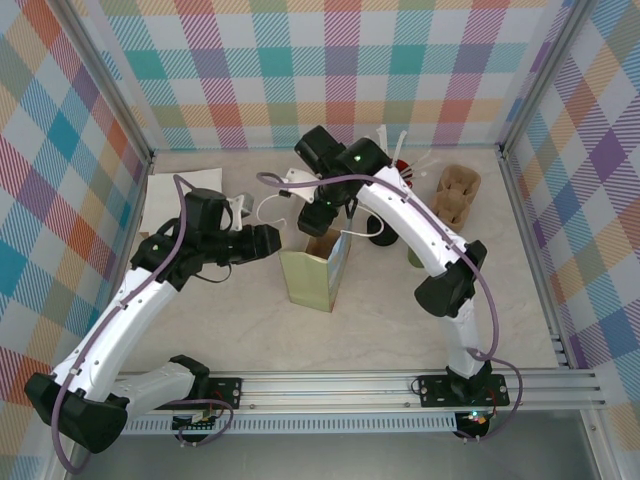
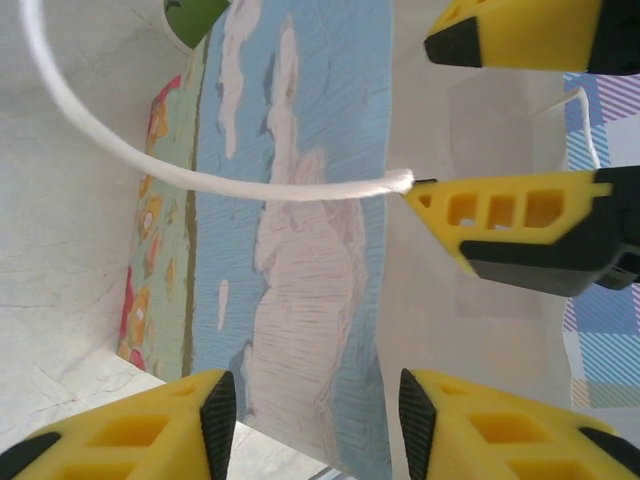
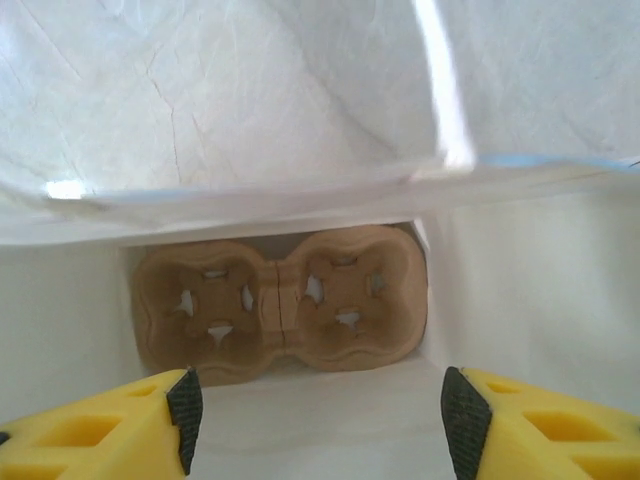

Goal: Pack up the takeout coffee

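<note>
While the takeout coffee (image 1: 414, 259), a small paper cup seen as an olive-green patch of its lower wall, stood on the pale table (image 1: 400, 320) to the right of the tall upright paper bag (image 1: 310, 280) printed with blue sky and clouds, it sat tucked under the right arm's white forearm, outside the bag and in neither claw. The right gripper (image 3: 315, 405) hung over the bag's mouth, up and to the left of the cup, its yellow fingers spread wide with nothing between them. Below it a brown moulded-pulp cup carrier (image 3: 280, 310) lay flat on the bag's white floor. The left gripper (image 2: 312, 420) sat just beside the bag's left wall, the bag between it and the cup, its jaws likewise parted and released, the printed panel seen between them. The bag's white cord handle (image 2: 250, 191) arced past, its end touching one fingertip of the right gripper. The right arm rose from its base, bent at an elbow to the right of the cup, and reached left and away over it, wrist turned downward. The left arm swept out left from its base, folded back, and pointed its gripper rightward at the bag. A second brown pulp carrier (image 1: 458, 195) rested near the far right corner, well apart from both grippers.
</note>
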